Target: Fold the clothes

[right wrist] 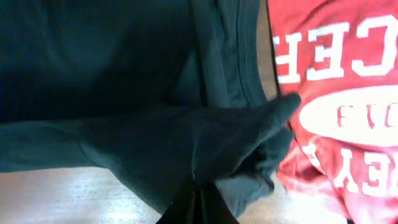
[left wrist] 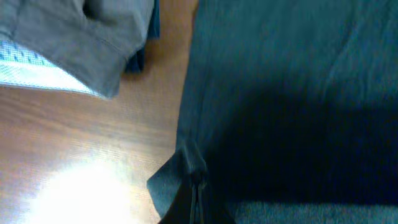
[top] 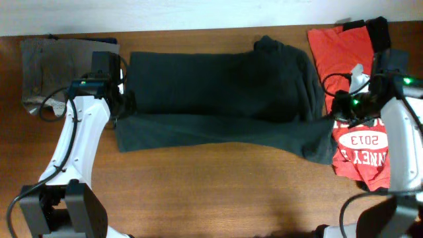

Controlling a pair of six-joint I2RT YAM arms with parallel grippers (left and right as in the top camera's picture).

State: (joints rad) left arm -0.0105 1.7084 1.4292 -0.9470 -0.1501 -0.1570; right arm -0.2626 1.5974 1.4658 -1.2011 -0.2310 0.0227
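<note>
Black T-shirt (top: 218, 99), soft matte knit, lies spread sideways across the wooden table (top: 198, 192). It sits between a folded grey-brown garment (top: 46, 66) and a red T-shirt (top: 360, 155) with white print. Left gripper (left wrist: 196, 186): fingers clenched on the shirt's left edge. Right gripper (right wrist: 199, 190): fingers pinching a bunched end that touches the red one. Reads as a lengthwise fold in hand. Next move likely needs both ends lifted in sync, fabric taut, without dragging the red shirt.
</note>
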